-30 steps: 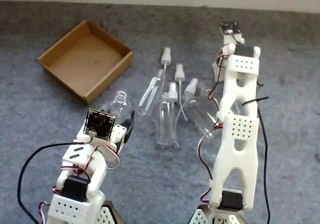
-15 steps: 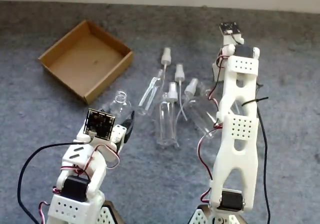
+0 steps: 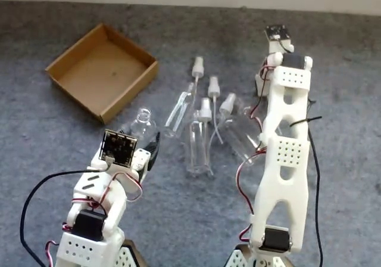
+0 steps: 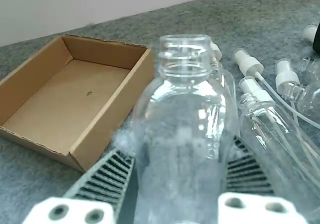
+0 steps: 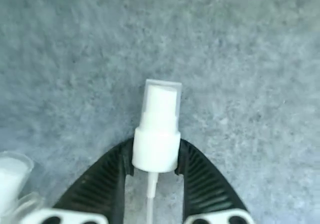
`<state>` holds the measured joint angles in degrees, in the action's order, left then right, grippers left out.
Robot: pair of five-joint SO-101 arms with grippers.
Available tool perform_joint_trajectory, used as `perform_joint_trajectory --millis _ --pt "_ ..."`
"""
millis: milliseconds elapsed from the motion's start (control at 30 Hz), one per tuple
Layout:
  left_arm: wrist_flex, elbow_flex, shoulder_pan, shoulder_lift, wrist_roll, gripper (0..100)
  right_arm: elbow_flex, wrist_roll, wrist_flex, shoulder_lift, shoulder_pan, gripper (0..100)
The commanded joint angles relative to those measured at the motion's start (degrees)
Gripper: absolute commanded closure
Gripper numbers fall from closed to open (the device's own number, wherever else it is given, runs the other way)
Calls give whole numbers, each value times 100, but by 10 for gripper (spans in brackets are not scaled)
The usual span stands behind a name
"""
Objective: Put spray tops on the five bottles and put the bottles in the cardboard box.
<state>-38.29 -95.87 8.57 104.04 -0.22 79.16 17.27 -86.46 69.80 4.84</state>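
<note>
Left claw [image 4: 180,184] clamped around uncapped bottle [image 4: 185,109], right claw [image 5: 155,159] pinching spray top [image 5: 159,124] at its collar

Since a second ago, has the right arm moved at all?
Yes, slightly: in the high view the right arm has edged rightward in the picture, away from the cardboard box.

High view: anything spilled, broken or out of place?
Nothing stands out. Clear bottles lie on their sides in a loose cluster, the cardboard box is empty and undamaged, the left gripper holds an uncapped bottle, the right gripper a spray top.
</note>
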Motion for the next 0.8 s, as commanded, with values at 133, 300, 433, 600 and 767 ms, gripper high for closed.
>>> perform_joint_trajectory --millis 133,300,433,600,767 --pt "114 -127 -66 48 53 927 2501 -26 -1112 -409 40 988" --pt "18 -127 312 48 62 927 2149 -62 -1490 -1253 66 986" --pt "-378 -127 1059 48 53 926 2141 -62 -1499 -2079 48 986" --pt "-413 -127 1323 48 35 926 2088 -62 -1508 -3310 31 986" --pt "-413 -127 1341 48 35 926 1851 -62 -1516 -4567 57 986"
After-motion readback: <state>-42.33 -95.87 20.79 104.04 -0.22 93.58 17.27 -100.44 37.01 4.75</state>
